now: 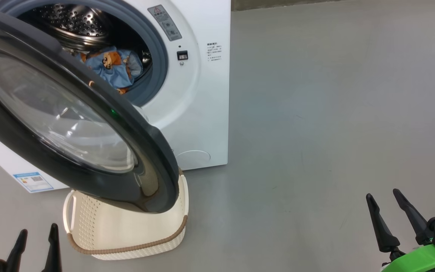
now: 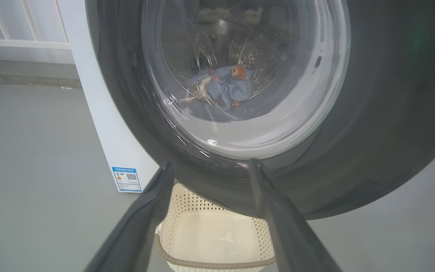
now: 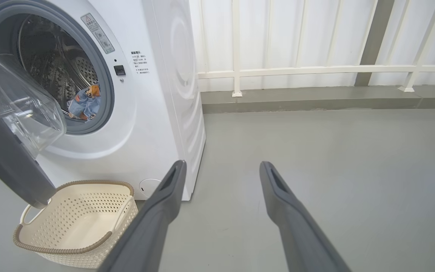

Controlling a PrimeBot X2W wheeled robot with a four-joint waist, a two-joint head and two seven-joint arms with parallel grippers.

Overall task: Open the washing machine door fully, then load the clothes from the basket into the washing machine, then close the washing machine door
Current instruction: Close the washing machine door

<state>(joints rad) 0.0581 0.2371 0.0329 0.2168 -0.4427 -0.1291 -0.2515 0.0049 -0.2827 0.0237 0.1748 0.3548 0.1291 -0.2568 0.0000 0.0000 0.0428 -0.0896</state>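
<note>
Lying in washing machine (image 1: 202,94) drum: clothes (image 1: 113,70); basket (image 3: 74,223) empty.

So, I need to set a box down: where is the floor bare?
Bare grey floor lies right of the washing machine, out to the right gripper. It is crowded under the open washing machine door, where the basket sits.

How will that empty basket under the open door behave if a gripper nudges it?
The basket looks empty, its walls perforated plastic, so it is probably light. On the smooth floor it would likely slide rather than tip. Thin walls may flex.
</note>
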